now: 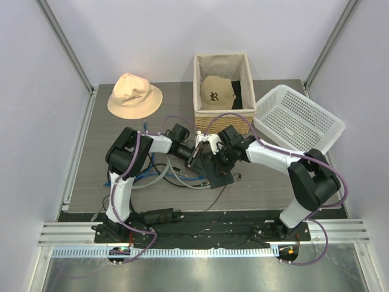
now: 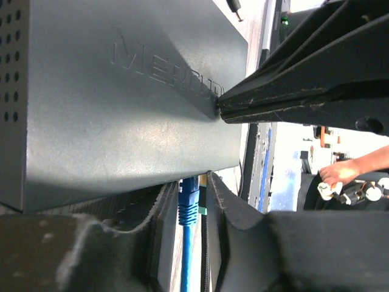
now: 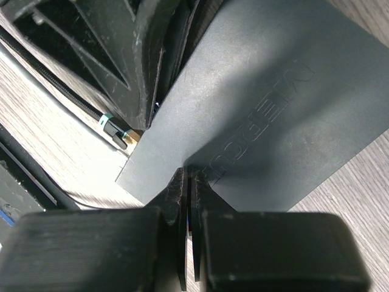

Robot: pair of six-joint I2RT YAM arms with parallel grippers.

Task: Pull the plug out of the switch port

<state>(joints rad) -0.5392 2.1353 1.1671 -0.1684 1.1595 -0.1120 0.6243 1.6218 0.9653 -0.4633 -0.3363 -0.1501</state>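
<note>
Blue plug (image 2: 188, 204) between left jaws

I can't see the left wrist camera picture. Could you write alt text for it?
A flat grey switch with embossed lettering fills the view, a blue plug meeting its lower edge between the left end effector's two dark fingers. From the right, the right end effector, closed, touches its tips to the switch's top face.

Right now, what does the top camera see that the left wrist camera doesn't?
Only the top camera shows the tan hat, the woven basket and the white basket. Only the left wrist camera shows the blue plug at the edge of the switch and the letters on it. Both show the switch with the right hand touching it.
</note>
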